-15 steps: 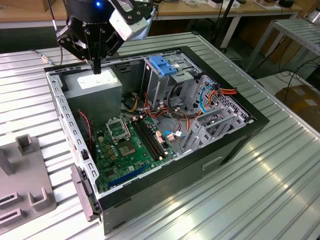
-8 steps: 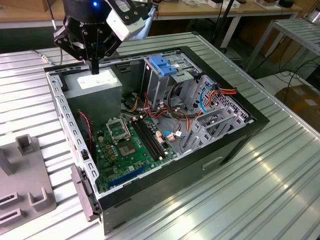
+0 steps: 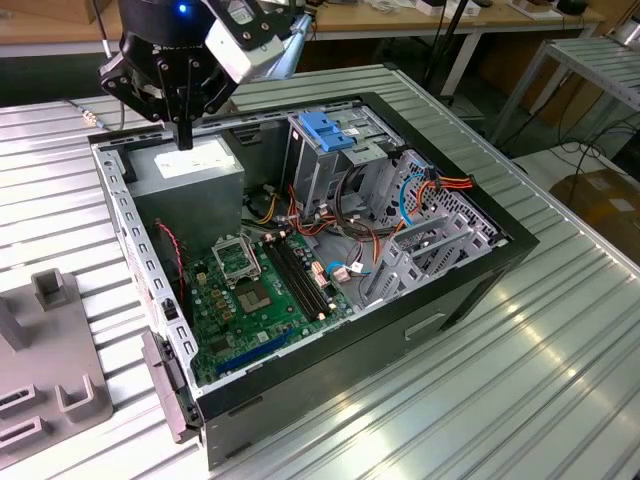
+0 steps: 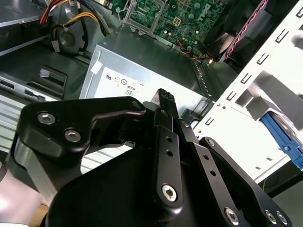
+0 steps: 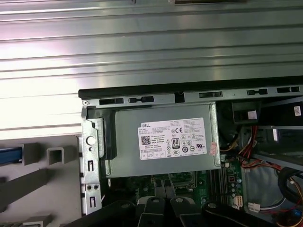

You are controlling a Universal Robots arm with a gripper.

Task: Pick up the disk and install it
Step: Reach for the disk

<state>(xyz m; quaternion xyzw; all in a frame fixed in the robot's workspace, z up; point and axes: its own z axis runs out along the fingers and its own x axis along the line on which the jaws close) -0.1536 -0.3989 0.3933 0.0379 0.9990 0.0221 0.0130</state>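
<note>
Currently end effector [image 3: 185, 138] hangs over power supply [image 3: 195, 172] at case [image 3: 450, 292] corner, fingers together, empty. Disk [image 5: 9, 155] waits in grey holder [image 5: 52, 189] on counter [image 3: 560, 380] beside case, probably kept steady for grasping.

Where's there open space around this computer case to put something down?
The slatted table is bare between the computer case and the exterior view's right edge. On the exterior view's left, a grey fixture takes the space. Inside, cables crowd the drive cage; the gripper hangs over the power supply.
</note>
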